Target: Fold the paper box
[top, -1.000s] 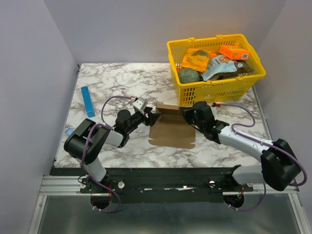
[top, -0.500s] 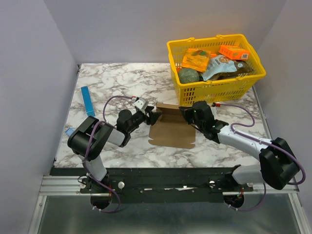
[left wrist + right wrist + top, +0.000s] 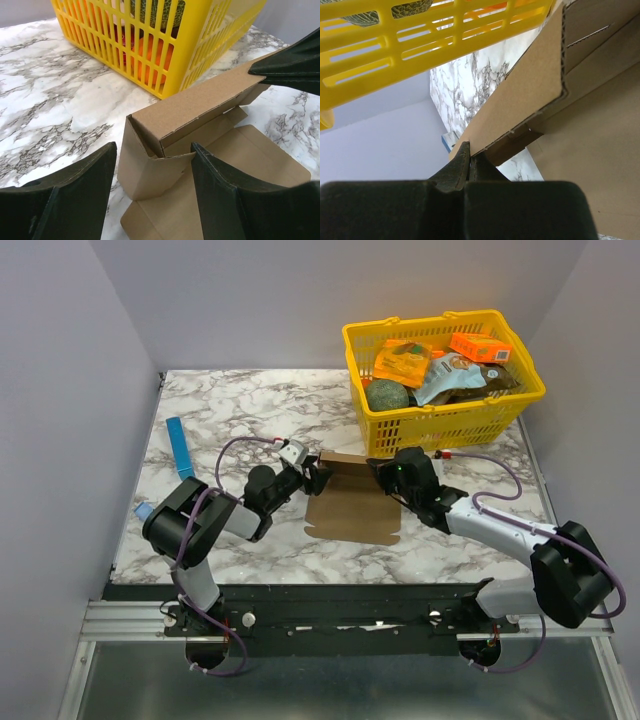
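Observation:
The paper box [image 3: 352, 508] is a brown cardboard sheet lying flat on the marble table, with its back wall [image 3: 195, 107] folded up in front of the basket. My left gripper [image 3: 154, 145] is open at the box's left end, and the raised corner flap [image 3: 150, 170] stands between its fingers without being pinched. My right gripper [image 3: 468, 146] is shut. Its tips pinch the right end of the raised wall [image 3: 530, 80]. In the top view the left gripper [image 3: 318, 477] and right gripper [image 3: 378, 470] face each other across that wall.
A yellow basket [image 3: 440, 425] holding orange packs and other groceries stands just behind the box at the back right. A thin blue strip [image 3: 180, 448] lies at the far left, and a small blue item [image 3: 143, 510] sits by the left table edge.
My left gripper has moved a little to the right, so its fingers now straddle the box's left corner flap. The right arm and the box have stayed still.

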You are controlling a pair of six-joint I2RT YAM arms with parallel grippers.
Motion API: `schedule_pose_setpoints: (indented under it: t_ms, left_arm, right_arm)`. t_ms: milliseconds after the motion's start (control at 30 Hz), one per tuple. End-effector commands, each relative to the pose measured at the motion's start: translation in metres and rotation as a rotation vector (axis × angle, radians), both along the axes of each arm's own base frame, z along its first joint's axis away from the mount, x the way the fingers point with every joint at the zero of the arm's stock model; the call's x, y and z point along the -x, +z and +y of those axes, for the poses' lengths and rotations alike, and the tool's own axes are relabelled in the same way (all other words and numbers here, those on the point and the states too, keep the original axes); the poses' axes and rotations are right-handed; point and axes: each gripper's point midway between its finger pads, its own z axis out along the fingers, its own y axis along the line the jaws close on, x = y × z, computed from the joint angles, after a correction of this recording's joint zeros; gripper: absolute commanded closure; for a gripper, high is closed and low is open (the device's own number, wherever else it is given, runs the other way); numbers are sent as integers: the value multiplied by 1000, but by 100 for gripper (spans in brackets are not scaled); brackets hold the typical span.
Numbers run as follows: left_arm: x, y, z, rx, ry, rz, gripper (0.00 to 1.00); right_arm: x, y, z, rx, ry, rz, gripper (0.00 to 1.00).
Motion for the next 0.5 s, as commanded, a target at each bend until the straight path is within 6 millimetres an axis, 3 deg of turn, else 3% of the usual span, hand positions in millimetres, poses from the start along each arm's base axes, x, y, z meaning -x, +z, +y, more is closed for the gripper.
schedule_pose_setpoints:
  t_ms: [0,167,467]
  left_arm:
    - [-14,7,10,-3,91,-56,34]
    - [-13,6,7,-11,73,-58,44]
    - [-18,1,0,-52,119,-68,53]
  right_arm:
    - [27,-55,-6,122,63,170,99]
    - [26,-54,-6,122,63,170,99]
    - [26,-55,-5,121,68,171,99]
